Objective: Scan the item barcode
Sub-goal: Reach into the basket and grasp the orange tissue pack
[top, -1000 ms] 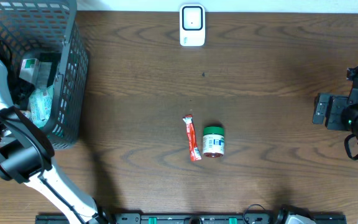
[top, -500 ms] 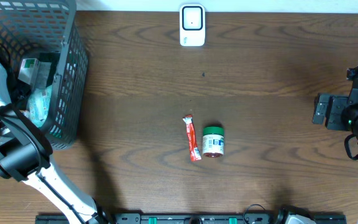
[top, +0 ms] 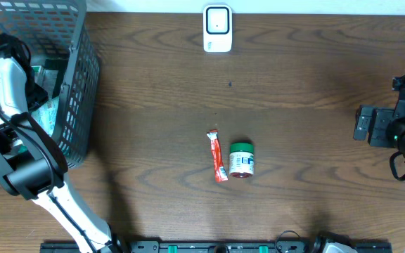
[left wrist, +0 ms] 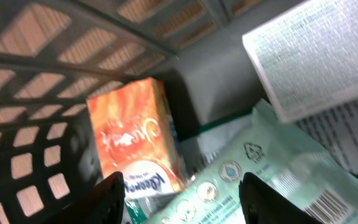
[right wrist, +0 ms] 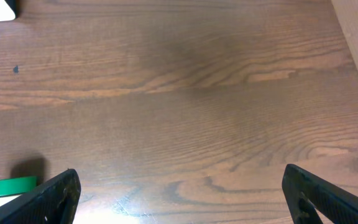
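Observation:
My left gripper [left wrist: 182, 199] is down inside the grey mesh basket [top: 83, 84]. Its jaws stand apart over a mint-green wipes pack [left wrist: 272, 180] with a barcode near the right fingertip. An orange tissue packet [left wrist: 132, 140] leans against the basket wall just past the left finger. I cannot tell whether the fingers touch the pack. A white printed box [left wrist: 316, 59] lies behind. The white scanner [top: 217, 28] stands at the table's far edge. At the right edge my right gripper [right wrist: 179, 193] hangs open over bare wood.
A red sachet [top: 217, 156] and a small green-lidded jar [top: 242, 159] lie side by side mid-table; the jar's lid [right wrist: 5, 186] shows by my right gripper's left finger. The basket fills the far-left corner, its walls close around my left arm.
My left arm has shifted toward the far side inside the basket, covering the items there. Its jaws have narrowed somewhat. The right arm has not moved.

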